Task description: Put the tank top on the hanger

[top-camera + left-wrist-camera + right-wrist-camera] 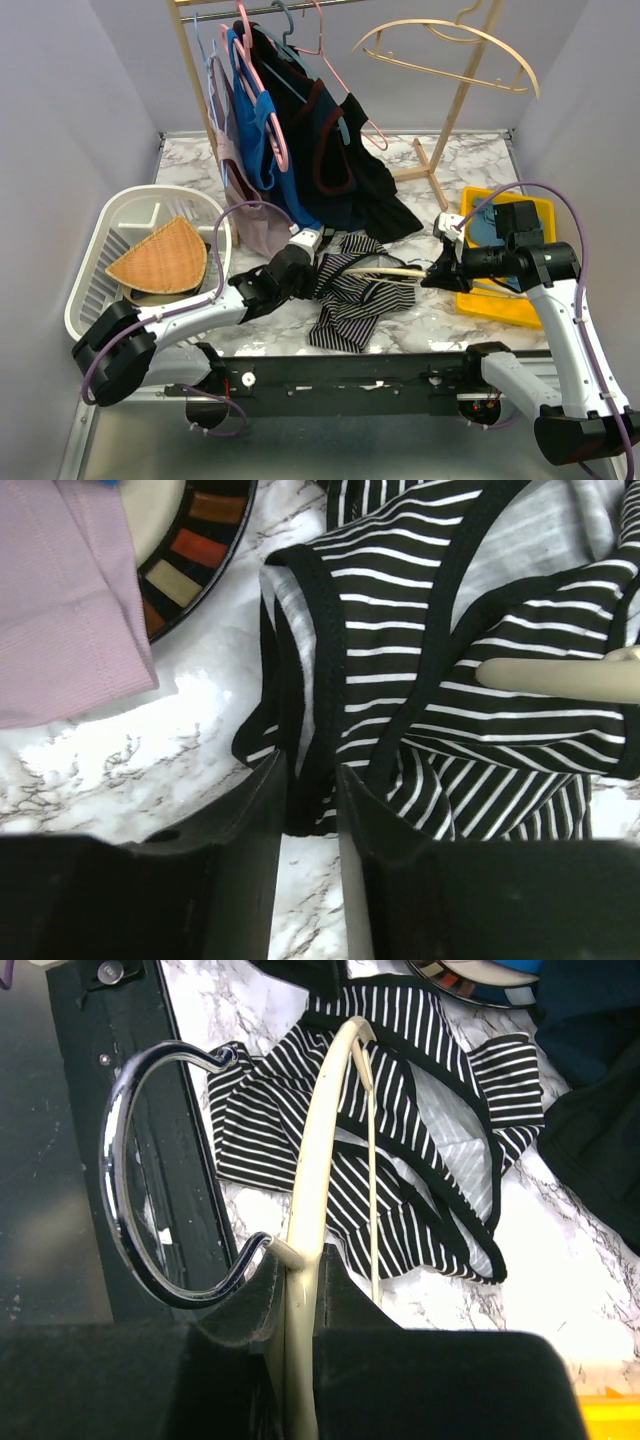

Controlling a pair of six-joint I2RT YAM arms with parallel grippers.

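The striped tank top (352, 300) lies crumpled on the marble table at front centre. My left gripper (312, 262) is at its left edge, shut on a fold of its black edging (300, 680). My right gripper (432, 272) is shut on the cream wooden hanger (385, 270), gripping it at its middle beside the metal hook (125, 1160). One arm of the hanger (322, 1130) reaches over the tank top (400, 1090). In the left wrist view the arm's end (560, 675) lies across the stripes (400, 630).
A white basket (100, 260) holding a woven fan stands at the left. A yellow tray (500, 300) lies behind my right arm. A wooden rack (460, 100) at the back carries dark and blue garments and a second cream hanger (450, 55). A pink cloth (60, 610) and a plate (200, 550) lie close to my left gripper.
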